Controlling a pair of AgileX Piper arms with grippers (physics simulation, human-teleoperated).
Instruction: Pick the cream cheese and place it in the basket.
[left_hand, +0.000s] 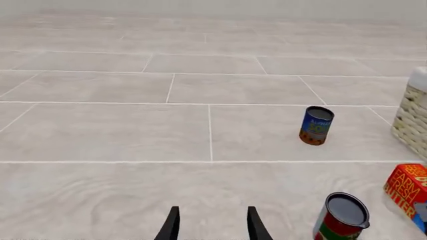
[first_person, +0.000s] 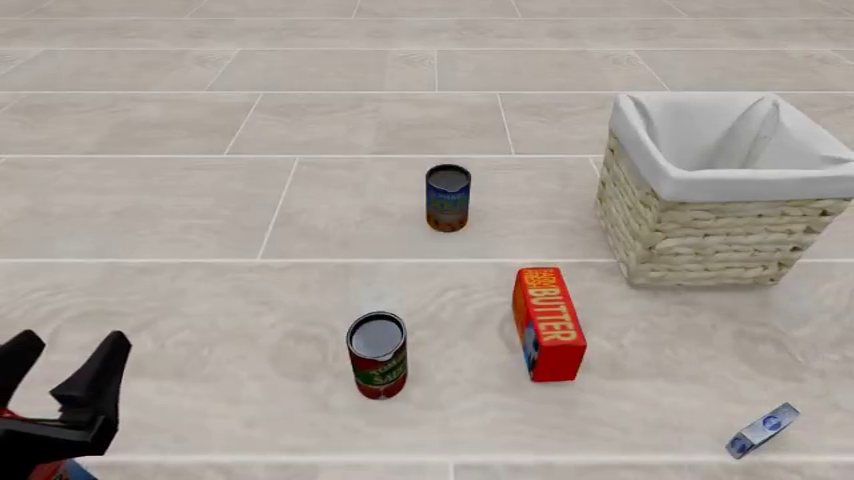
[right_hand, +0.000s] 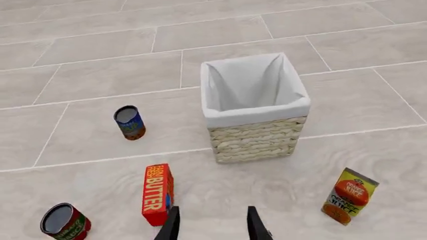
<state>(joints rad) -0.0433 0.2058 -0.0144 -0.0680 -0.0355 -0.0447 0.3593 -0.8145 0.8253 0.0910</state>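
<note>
Fingers of the left gripper (first_person: 60, 372) are spreading open at seven o'clock of the front view, holding nothing; the right gripper's fingers (right_hand: 257, 223), seen only by its wrist camera, are likewise standing apart and empty. Cream cheese (first_person: 763, 430) is lying tilted on the floor (first_person: 200, 210) at five o'clock, well apart from the butter box (first_person: 549, 322) and red can (first_person: 378, 355) near centre. Farther off, the blue can (first_person: 449, 198) is standing at twelve o'clock and the basket (first_person: 707, 235) is sitting at two o'clock.

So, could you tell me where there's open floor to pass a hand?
The whole stretch left of the blue can and red can is bare. A narrower lane runs between the butter box and the basket. It's tightest near the far end of the butter box.
</note>
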